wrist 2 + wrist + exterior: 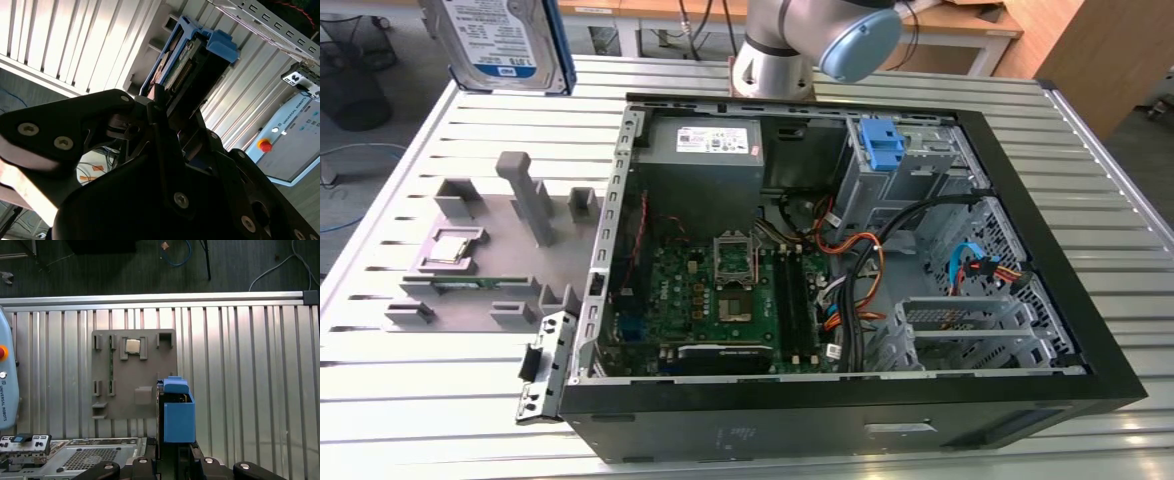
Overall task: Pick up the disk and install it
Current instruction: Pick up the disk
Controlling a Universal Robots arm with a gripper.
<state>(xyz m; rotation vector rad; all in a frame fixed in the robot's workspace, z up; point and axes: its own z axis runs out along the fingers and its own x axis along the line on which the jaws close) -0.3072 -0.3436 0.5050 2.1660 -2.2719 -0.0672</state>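
- Silver metal disk (pixel 500 45) with a white-and-blue label and a blue plastic rail bracket along its edges. It is raised in the air, clear of the slatted aluminium table (pixel 427 400), at the far upper corner of the exterior view's left.
- Gripper (pixel 167 107): the black fingers are closed on the disk at one end, and the bracketed end projects beyond the tips. I cannot tell which faces the pads bear on.
- Position: in the first wrist view the disk (pixel 178 417) stands out from the gripper above the table, near the grey parts fixture (pixel 132 375) and not touching it.
- Open computer case (pixel 854 420): it lies on its side on the table, well apart from the disk.
- Handling, as I judge it: the disk is stiff and dense for its size. It will not flex, but its weight will lever against a grip taken at one end. The bare metal faces look slick. A knock could harm it.
- Hold, as I judge it: the flat metal body is the sound place to grip, clear of the connector edge. The plastic rail is the weaker part and could spring or crack under a hard squeeze.
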